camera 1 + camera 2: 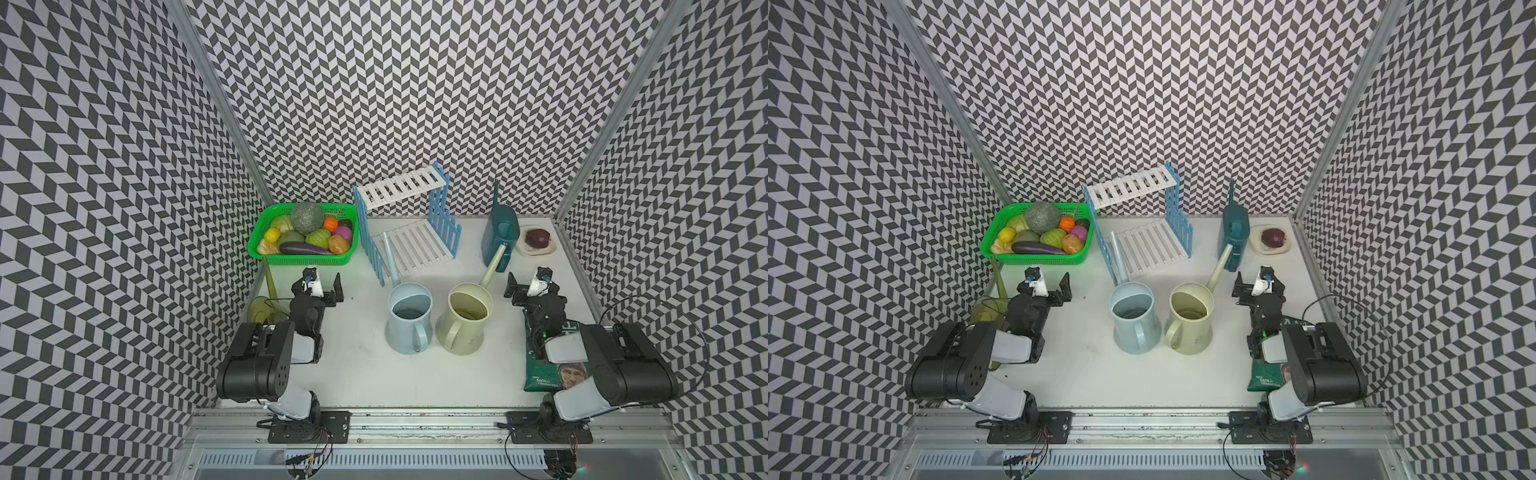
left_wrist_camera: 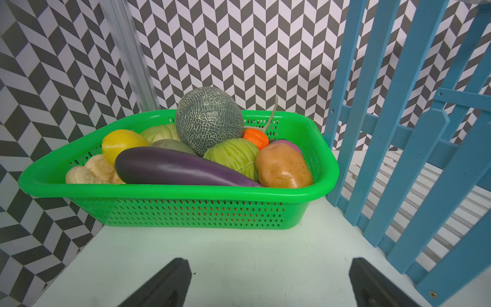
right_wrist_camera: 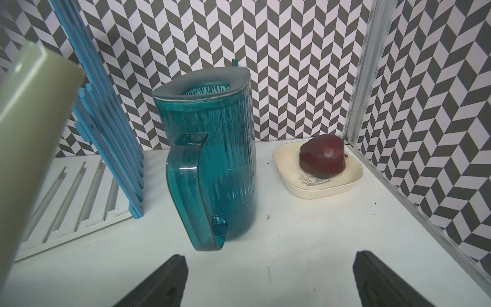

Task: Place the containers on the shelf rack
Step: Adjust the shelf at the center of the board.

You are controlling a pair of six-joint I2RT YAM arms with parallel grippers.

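Nothing is placed on the shelf rack [image 1: 419,245] yet. The light blue jug [image 1: 405,336] and cream jug [image 1: 461,337] are stood in the middle of the desk [image 1: 365,365]. Both sets of jaws are spread wide, nothing gripped. The bit that matters: the dark teal jug [image 3: 212,159] is faced dead-on by the right jaws. It's upright, loop handle turned toward them, rack close on one side, cream dish [image 3: 313,192] on the other. So it's probably best taken by the right arm. The olive jug [image 1: 261,309] is tucked beside the left arm.
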